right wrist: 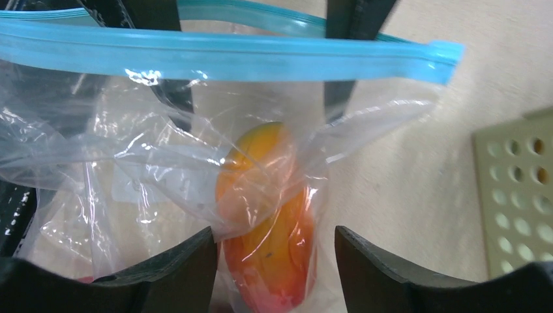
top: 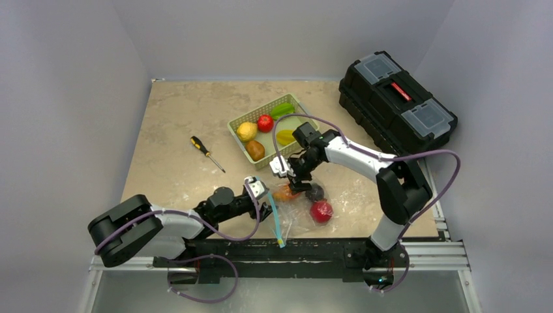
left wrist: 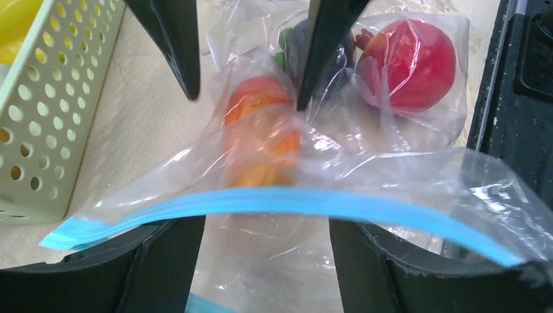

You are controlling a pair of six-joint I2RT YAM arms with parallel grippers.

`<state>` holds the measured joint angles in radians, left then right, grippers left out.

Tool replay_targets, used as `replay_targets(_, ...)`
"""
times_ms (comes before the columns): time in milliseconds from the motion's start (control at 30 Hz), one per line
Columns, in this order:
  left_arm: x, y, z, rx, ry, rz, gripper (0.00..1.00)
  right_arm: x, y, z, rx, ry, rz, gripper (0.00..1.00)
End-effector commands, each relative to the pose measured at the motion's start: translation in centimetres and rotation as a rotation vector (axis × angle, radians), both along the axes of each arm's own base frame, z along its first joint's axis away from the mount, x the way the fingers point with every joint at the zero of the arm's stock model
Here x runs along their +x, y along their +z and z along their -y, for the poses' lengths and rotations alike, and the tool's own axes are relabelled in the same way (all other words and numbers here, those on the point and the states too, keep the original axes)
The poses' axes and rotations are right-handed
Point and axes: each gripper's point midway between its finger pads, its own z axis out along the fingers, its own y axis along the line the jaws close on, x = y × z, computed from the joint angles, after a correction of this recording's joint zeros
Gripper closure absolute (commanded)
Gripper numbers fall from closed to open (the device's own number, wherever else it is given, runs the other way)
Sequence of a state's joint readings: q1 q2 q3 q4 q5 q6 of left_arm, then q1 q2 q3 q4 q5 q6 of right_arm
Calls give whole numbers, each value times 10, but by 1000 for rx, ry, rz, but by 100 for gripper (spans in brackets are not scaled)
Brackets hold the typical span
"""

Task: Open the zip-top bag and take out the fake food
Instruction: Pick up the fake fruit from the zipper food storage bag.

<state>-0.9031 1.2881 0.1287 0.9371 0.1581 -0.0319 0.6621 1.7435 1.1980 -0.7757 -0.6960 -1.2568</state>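
The zip-top bag (top: 297, 215) lies on the bench (top: 176, 130) between the green basket (left wrist: 45, 117) and the near edge, and the fake food (top: 287, 193) inside it is an orange piece (right wrist: 270, 215), a dark piece (top: 315, 191) and a red piece (left wrist: 411, 59). The left fingers (left wrist: 166, 267) stand wide apart at the light-blue zipper strip (left wrist: 293, 202), which lies across them and is not pinched. The right fingers (right wrist: 182, 274) are also wide, one on each side of the orange piece outside the plastic, not closed on it.
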Motion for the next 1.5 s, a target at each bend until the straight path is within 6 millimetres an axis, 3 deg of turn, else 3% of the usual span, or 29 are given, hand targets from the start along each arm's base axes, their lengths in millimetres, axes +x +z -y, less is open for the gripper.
replay_targets(0, -7, 2, 1, 4, -42, 22, 32, 11, 25, 9, 2, -30, 90, 35)
replay_targets(200, -7, 11, 7, 14, -84, 74, 35, 18, 24, 27, -42, -64, 131, 36)
replay_targets(533, -1, 8, 16, 73, -115, 93, 42, 21, -8, 39, -135, -74, 110, 49)
replay_targets(700, 11, 4, 20, 108, -78, 114, 46, 19, -15, 37, -143, -63, 95, 60)
replay_targets(900, 20, 1, 21, 144, -58, 134, 43, 16, -21, 27, -119, -48, 83, 70)
replay_targets(1200, 18, -6, 29, 137, -90, 120, 39, 6, -7, 1, 14, -40, -2, 89)
replay_targets(1467, 27, -8, 31, 141, -41, 116, 37, -11, -6, -11, 25, 1, -85, 94)
